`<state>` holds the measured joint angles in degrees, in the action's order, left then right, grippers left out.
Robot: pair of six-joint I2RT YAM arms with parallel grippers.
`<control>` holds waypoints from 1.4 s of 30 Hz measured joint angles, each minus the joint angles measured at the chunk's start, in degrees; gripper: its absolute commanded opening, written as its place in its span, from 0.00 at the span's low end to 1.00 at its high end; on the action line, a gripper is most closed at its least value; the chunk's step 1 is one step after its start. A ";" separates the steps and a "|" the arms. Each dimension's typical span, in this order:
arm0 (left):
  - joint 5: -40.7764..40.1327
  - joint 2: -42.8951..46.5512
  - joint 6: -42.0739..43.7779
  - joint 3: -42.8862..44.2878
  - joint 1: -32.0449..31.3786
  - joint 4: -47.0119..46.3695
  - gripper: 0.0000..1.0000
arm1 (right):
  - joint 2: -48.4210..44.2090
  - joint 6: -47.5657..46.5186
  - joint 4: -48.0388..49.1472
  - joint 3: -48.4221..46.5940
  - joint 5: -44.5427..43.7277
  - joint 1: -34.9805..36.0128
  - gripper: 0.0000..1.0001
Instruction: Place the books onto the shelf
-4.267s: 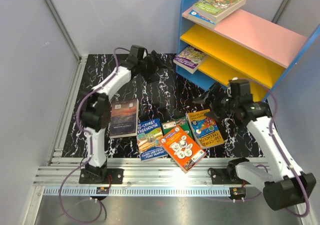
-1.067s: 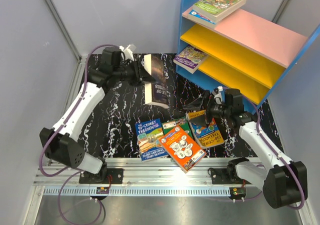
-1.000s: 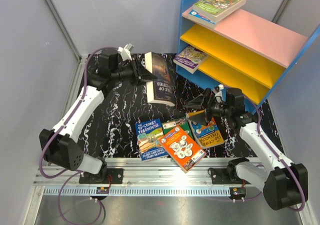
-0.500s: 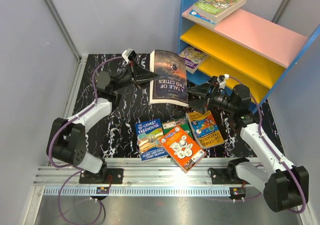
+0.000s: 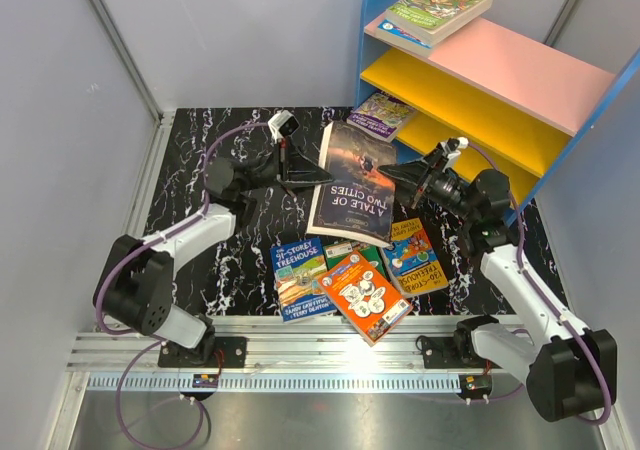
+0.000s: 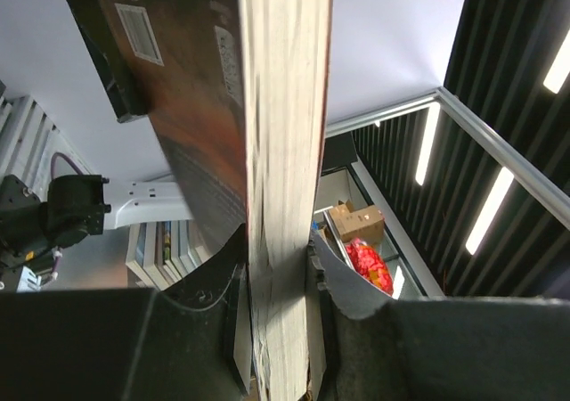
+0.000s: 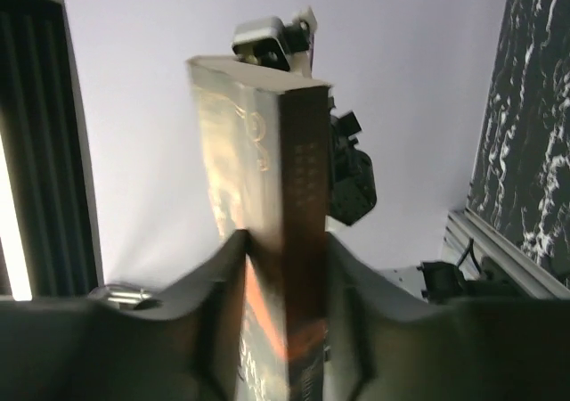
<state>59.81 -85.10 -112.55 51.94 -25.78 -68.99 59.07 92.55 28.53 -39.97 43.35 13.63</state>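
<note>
Your left gripper [image 5: 322,179] and right gripper [image 5: 396,173] are clamping the dark brown book [image 5: 354,192] mid-frame; the shelf [image 5: 520,65] upper right is holding 3, and 4 loose books [image 5: 368,292] are waiting below.

The top camera looked down from behind on the whole table [image 5: 190,145], while both wrist cameras faced upward, very near the same dark book [image 5: 352,185], from opposite edges.

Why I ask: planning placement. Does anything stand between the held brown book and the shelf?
Only the right pincer stands in the gap between the dark brown paperback and the blue-framed shelf. The right pincer grips its shelf-side edge, and a purple book occupies the lower yellow board's left end.
</note>
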 measured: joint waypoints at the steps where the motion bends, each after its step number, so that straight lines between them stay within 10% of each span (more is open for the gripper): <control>1: -0.11 0.00 0.42 0.00 -0.50 0.22 0.00 | -0.13 0.17 0.11 -0.09 0.20 -0.09 0.27; 6: 0.04 1.64 7.30 0.83 -0.72 9.16 0.14 | -2.21 0.81 -1.07 -0.15 -1.77 -0.74 0.00; 11: -2.21 3.76 37.16 16.35 -1.68 53.40 0.99 | -5.68 -2.23 -8.59 -0.44 -3.43 -0.81 0.00; 16: -20.98 1.27 67.63 42.71 -2.80 101.20 0.99 | -7.63 -9.05 -23.34 -5.62 -3.82 -0.17 0.00; 22: -53.16 1.40 86.31 58.97 -8.66 128.96 0.99 | -4.02 -24.04 -50.56 -19.91 -8.98 0.24 0.00; 31: -87.25 -3.65 98.07 64.59 -41.22 139.40 0.99 | 9.75 -37.94 -80.32 -34.18 -23.63 0.22 0.00; 42: -95.08 -14.29 103.75 66.58 -57.53 136.65 0.99 | 13.68 -40.70 -90.23 -35.65 -28.09 0.61 0.00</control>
<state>-35.27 -99.39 -8.80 118.52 -83.31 67.66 72.75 51.86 -61.69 -75.61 15.27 14.24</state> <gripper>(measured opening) 0.987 0.275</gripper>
